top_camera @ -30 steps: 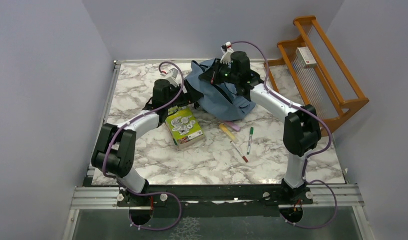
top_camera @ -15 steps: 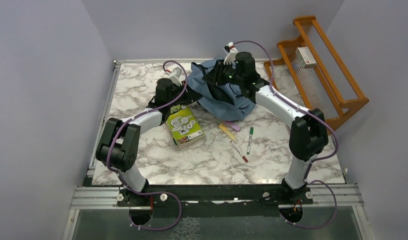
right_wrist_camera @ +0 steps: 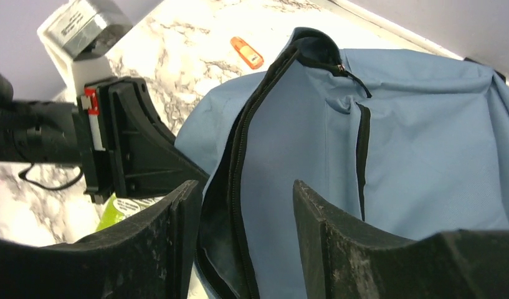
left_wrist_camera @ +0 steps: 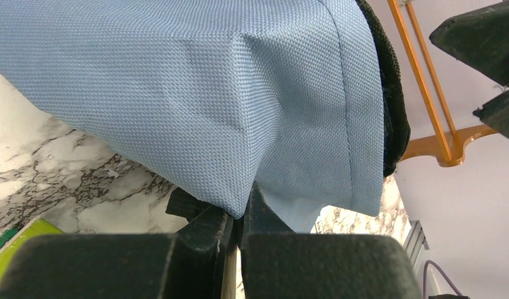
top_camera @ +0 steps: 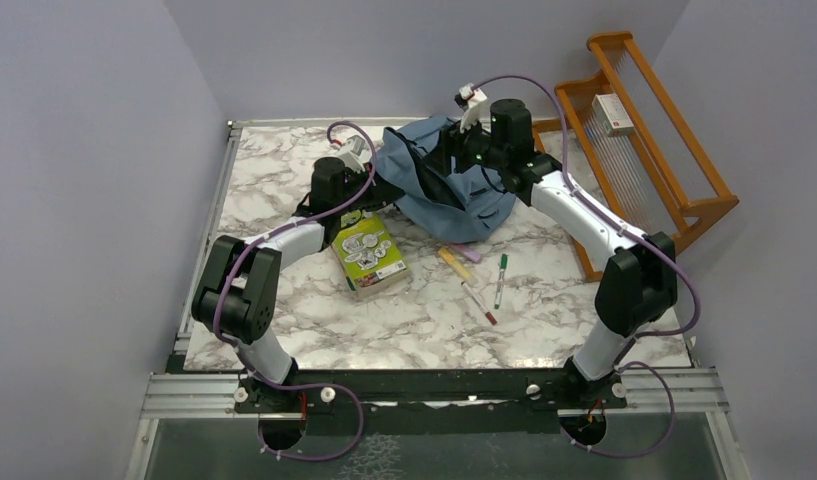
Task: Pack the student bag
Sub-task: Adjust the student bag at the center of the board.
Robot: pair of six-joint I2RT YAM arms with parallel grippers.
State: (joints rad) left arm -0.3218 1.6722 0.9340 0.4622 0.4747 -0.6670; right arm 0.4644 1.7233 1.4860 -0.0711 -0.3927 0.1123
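Fabric at the nine-o'clock edge of the student bag (top_camera: 454, 195) is pinched between the pressed-together fingers of the left gripper (left_wrist_camera: 239, 215), which grips a fold well above the marble table (top_camera: 284, 180); the bag itself sits slumped at twelve o'clock on the tabletop, its dark zipper gaping. The right gripper (right_wrist_camera: 245, 193) hovers over that opening with fingers spread, holding nothing; a green book (top_camera: 369, 253) lies at the bag's seven o'clock, loose pens (top_camera: 501, 278) at its six.
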